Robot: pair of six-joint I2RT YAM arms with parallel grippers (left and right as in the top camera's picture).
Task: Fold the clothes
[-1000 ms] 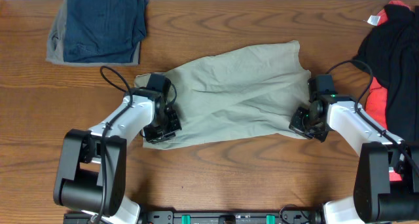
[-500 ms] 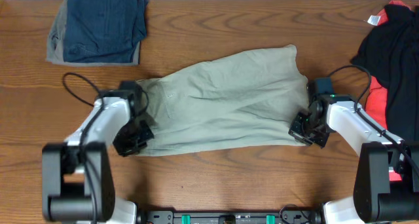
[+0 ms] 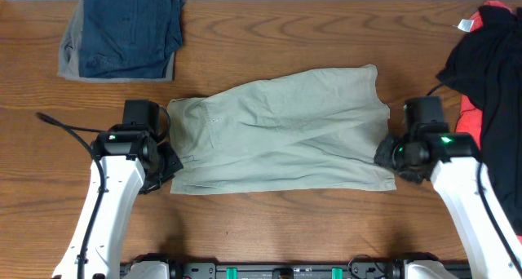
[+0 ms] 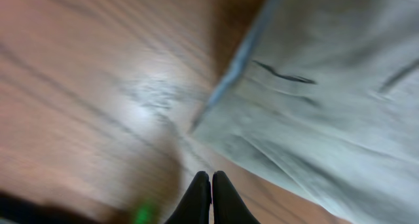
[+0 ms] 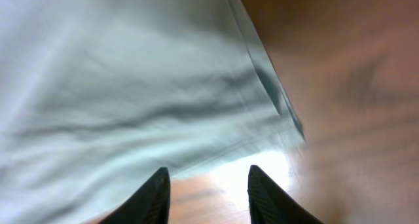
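Here, khaki shorts (image 3: 277, 132) lie spread flat on the wood-grain table (image 3: 285, 230).

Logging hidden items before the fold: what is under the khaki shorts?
The khaki shorts lie flat on the wooden table; bare wood shows along their near and far edges. What lies beneath the cloth is covered, though no lump shows.

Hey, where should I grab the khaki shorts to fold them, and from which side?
Probably the two near corners of the shorts, each from its outer end. The fabric lies flat, long side left to right, so edges are the only pinchable parts. The left gripper, shut, and right gripper, open, sit just off those ends.
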